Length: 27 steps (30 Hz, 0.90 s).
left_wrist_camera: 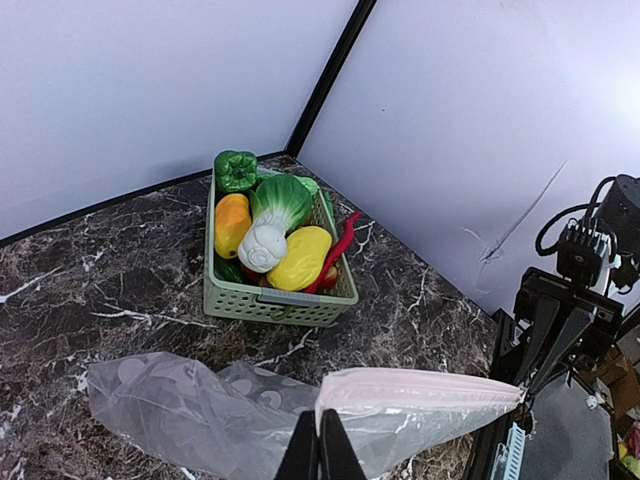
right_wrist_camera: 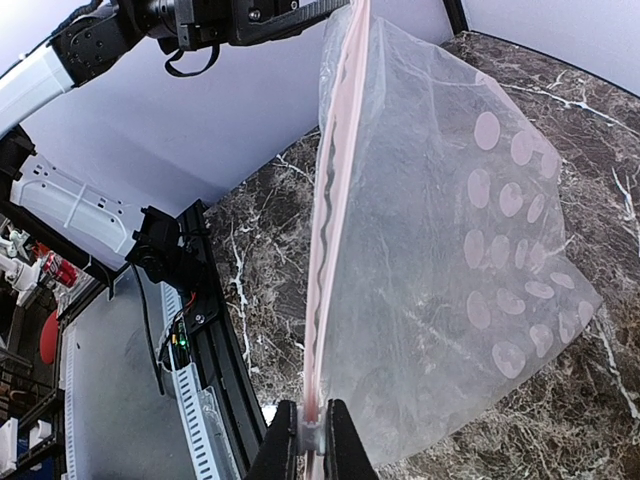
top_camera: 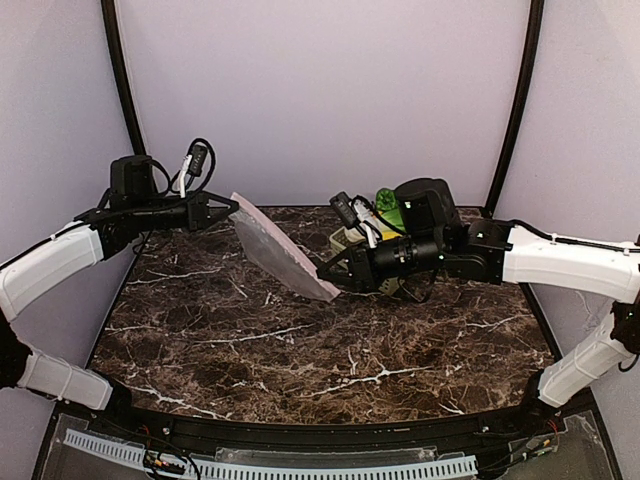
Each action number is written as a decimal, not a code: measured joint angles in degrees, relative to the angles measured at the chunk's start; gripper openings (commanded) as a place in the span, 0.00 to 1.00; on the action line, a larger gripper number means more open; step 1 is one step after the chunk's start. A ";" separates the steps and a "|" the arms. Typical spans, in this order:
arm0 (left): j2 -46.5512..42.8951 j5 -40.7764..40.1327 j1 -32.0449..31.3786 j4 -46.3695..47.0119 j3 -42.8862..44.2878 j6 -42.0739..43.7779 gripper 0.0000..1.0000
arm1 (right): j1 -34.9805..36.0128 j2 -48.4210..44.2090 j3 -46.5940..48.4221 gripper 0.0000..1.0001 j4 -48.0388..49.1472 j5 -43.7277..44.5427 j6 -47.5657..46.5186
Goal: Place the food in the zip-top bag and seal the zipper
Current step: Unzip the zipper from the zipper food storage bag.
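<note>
The clear, dotted zip-top bag (top_camera: 272,248), empty, hangs over the table (top_camera: 300,350), its pink zipper (right_wrist_camera: 322,230) stretched between the left gripper (top_camera: 230,206) and right gripper (top_camera: 325,270), each clamped on 1 end; the food (left_wrist_camera: 272,235) sits in the green basket (left_wrist_camera: 280,305), so loading seems unstarted and needs the mouth parted next.

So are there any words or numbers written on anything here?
No text can be read anywhere.
Bag: only pale round dots, no letters.
Basket: a plain tab on its front wall, with no print that I can see.
Arms: no label shows.
Clutter at the left edge of the right wrist view: too blurred to read.
</note>
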 measured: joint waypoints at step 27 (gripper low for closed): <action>0.00 0.26 1.88 0.37 0.00 -1.09 0.01 | -0.02 0.00 -0.59 0.00 -0.46 -0.15 0.02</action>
